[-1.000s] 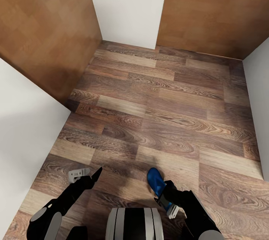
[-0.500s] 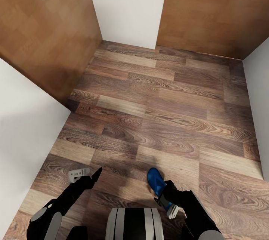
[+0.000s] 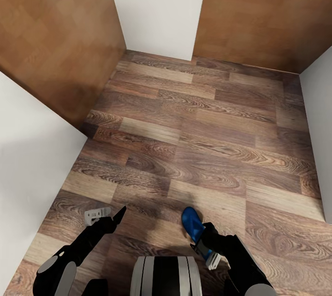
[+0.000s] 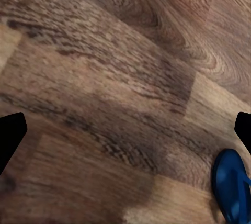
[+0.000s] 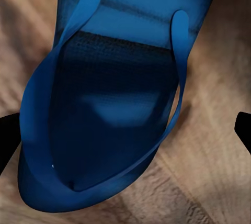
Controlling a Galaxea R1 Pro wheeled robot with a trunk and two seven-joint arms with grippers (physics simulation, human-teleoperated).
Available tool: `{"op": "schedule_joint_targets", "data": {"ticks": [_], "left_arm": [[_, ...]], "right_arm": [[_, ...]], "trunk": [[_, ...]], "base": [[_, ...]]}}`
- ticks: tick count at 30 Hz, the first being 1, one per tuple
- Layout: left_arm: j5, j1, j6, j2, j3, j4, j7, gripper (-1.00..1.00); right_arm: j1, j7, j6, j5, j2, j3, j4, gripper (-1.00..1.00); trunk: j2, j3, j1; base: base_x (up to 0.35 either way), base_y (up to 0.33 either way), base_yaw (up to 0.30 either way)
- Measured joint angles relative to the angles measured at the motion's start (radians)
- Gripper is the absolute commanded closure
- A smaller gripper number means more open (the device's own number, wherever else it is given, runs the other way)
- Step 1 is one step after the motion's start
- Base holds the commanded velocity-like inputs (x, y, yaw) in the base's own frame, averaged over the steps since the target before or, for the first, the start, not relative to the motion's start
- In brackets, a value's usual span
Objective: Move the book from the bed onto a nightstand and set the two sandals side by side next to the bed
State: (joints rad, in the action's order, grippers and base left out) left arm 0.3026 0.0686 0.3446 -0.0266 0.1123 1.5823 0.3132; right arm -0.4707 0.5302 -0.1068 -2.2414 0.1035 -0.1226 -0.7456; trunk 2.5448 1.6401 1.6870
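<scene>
Wood plank floor (image 3: 198, 134) takes up most of the head view, brown boards in mixed tones. White walls (image 3: 157, 8) close it in ahead and on both sides. Two tan wooden doors (image 3: 50, 33) stand at the far end, one on each side of the middle wall panel.

Robot trunk (image 3: 166, 276) at the near edge, one dark arm on each side of it.

Right claw (image 3: 203, 245): clamped on a blue sandal (image 3: 192, 225), holding it above the floor. The rounded end of the sandal sticks out forward past the fingers. Right wrist view: sandal (image 5: 115, 103) close up, straps visible, dark fingertips at both edges of the frame.

Left claw (image 3: 105, 215): apart, nothing between the fingers, over bare floor. Left wrist view: plank floor (image 4: 104, 77) below, blue sandal (image 4: 234, 190) at one corner, fingertips (image 4: 9, 135) wide at the frame edges.
</scene>
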Motion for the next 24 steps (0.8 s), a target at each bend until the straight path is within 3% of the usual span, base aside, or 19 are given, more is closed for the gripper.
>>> {"op": "schedule_joint_targets", "data": {"ticks": [24], "left_arm": [[0.0, 0.0, 0.0, 0.0, 0.0, 0.0, 0.0, -1.0]], "right_arm": [[0.0, 0.0, 0.001, 0.0, 0.0, 0.0, 0.0, -1.0]], "trunk": [[0.0, 0.0, 0.0]], "base": [[0.0, 0.0, 0.0]]}}
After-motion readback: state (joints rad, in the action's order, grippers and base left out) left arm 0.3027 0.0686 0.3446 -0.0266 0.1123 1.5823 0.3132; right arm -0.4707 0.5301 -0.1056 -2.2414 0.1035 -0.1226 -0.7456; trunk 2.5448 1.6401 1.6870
